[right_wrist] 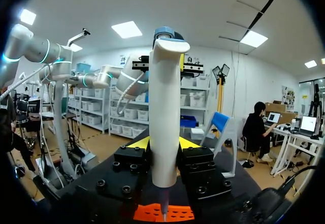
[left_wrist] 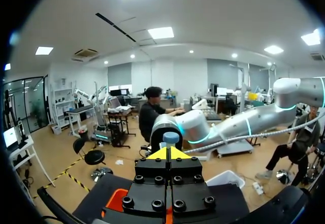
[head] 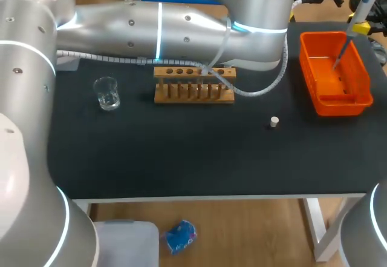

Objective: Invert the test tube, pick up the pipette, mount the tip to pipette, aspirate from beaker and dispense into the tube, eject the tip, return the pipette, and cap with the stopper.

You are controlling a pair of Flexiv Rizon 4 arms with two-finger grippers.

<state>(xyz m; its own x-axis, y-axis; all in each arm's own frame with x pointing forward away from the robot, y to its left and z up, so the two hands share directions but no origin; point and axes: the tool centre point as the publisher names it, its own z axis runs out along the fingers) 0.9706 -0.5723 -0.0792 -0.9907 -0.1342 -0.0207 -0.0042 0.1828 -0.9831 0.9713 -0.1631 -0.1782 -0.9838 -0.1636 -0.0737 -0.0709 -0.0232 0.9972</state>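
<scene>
My right gripper is shut on the white pipette, holding it upright by its body. In the head view the pipette hangs at the far right, and its thin lower end points down into the orange bin. My left gripper is shut, with its yellow tips right at the pipette's blue top button. The glass beaker stands at the left. At mid-table is the wooden tube rack; I cannot make out a test tube in it. The small white stopper lies to the right of the middle.
My left arm stretches across the back of the table, and its grey cable droops over the rack's right end. The orange bin lies directly under the pipette.
</scene>
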